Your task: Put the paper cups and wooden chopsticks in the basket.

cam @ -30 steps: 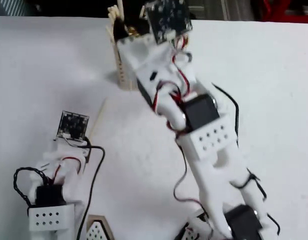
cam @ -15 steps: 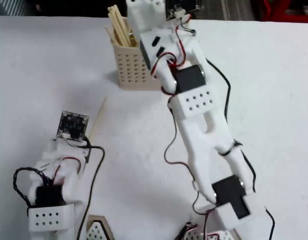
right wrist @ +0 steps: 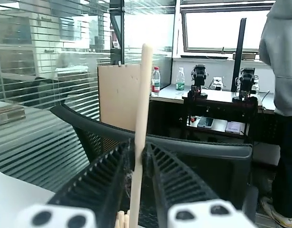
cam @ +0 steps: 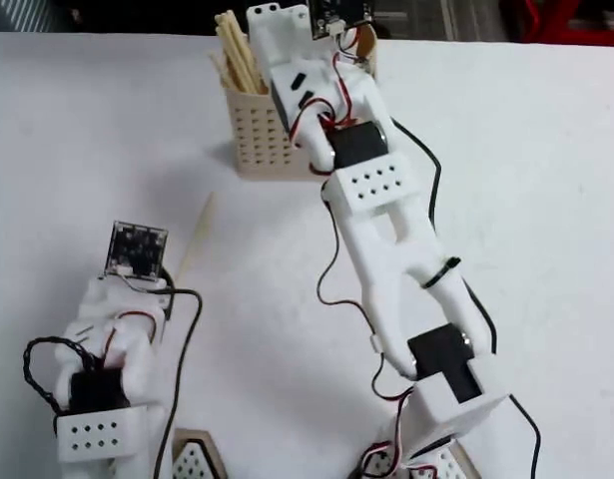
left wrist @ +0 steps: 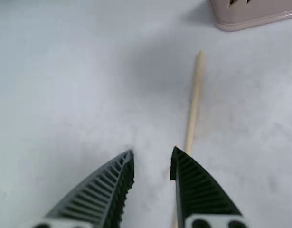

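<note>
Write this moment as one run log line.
right gripper shut on chopstick | left gripper open beside loose chopstick | basket holds chopsticks

This looks like an office-style robotics lab. Beyond the white table (cam: 546,150) are glass partitions with slatted blinds (right wrist: 36,152) and a black mesh chair (right wrist: 193,148). A far desk (right wrist: 219,96) holds bottles (right wrist: 156,80) and small robot arms (right wrist: 199,77).

no print can be read on the basket (cam: 257,142), and the labels on the bottles (right wrist: 156,81) are too small to read.
</note>
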You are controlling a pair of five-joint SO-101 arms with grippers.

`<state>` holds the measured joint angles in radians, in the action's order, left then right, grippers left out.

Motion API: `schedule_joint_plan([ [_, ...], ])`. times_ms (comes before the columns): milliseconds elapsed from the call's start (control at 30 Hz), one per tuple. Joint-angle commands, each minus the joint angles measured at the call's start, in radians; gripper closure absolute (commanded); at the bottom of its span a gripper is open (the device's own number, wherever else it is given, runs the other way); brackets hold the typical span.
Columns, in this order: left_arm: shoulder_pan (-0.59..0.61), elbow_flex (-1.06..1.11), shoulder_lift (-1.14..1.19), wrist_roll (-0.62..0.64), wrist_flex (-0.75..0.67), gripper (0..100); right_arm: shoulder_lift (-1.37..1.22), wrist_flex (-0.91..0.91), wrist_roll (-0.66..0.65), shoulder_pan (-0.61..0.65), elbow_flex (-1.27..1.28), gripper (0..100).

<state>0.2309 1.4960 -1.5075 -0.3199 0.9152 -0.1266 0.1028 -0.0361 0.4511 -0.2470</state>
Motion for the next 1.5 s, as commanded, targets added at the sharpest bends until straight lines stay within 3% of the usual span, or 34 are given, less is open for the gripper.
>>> schedule_joint_plan([
  [0,0.007,-0.006,-0.013,-0.008,-0.023,86,0.018,-0.004,-0.071,-0.015,-0.041,97.0],
  [233,0.007,-0.006,-0.013,-0.008,-0.023,86,0.079,0.17,-0.112,-0.005,-0.04,85.1],
  [533,0.007,-0.005,-0.013,-0.008,-0.023,86,0.248,0.461,-0.11,0.021,-0.04,98.5],
  [833,0.007,-0.005,-0.013,-0.008,-0.023,86,0.39,1.015,-0.11,0.038,-0.04,97.2],
  [1100,0.007,-0.005,-0.013,-0.008,-0.023,86,0.403,1.389,-0.11,0.053,-0.04,96.8],
  [1300,0.007,-0.003,-0.013,-0.008,-0.023,86,0.409,1.595,-0.11,0.053,-0.04,96.8],
  [1467,0.005,0.003,-0.013,-0.008,-0.025,86,0.433,1.606,-0.11,0.05,0.114,97.1],
])
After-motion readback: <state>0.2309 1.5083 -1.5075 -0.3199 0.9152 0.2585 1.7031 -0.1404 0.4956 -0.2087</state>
